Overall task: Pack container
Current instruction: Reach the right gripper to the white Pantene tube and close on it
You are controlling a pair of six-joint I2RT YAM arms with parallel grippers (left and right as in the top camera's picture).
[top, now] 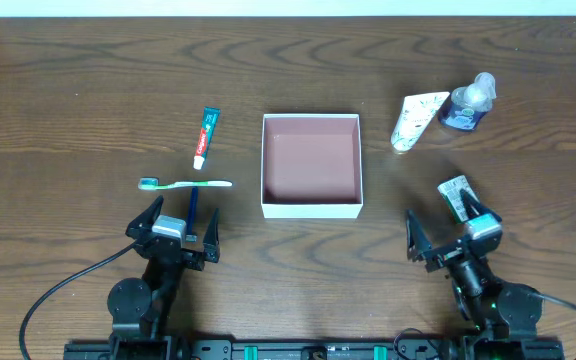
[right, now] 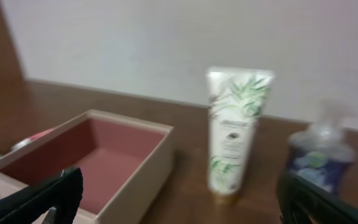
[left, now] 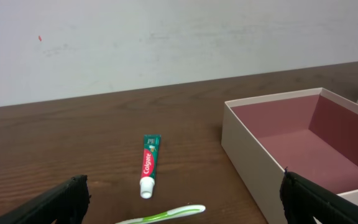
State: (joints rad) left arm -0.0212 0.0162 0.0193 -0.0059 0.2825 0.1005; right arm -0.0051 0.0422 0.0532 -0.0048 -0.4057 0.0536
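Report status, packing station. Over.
Left gripper and right gripper open, empty. Container empty. Toothpaste, toothbrush on left-arm side; lotion tube, pump bottle on right-arm side. Nothing blocks the container.

Wooden table [top: 68, 80] with container [top: 311, 209], toothpaste [top: 206, 136], toothbrush [top: 186, 184], lotion tube [top: 416, 118], soap bottle [top: 468, 105]

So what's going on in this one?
Nothing is packed yet: the container sits empty in the middle. The left end effector rests at the near edge and the right end effector is moving, both open, holding nothing. Toothpaste and a toothbrush lie on the container's left; a white tube and a blue soap bottle on its right.
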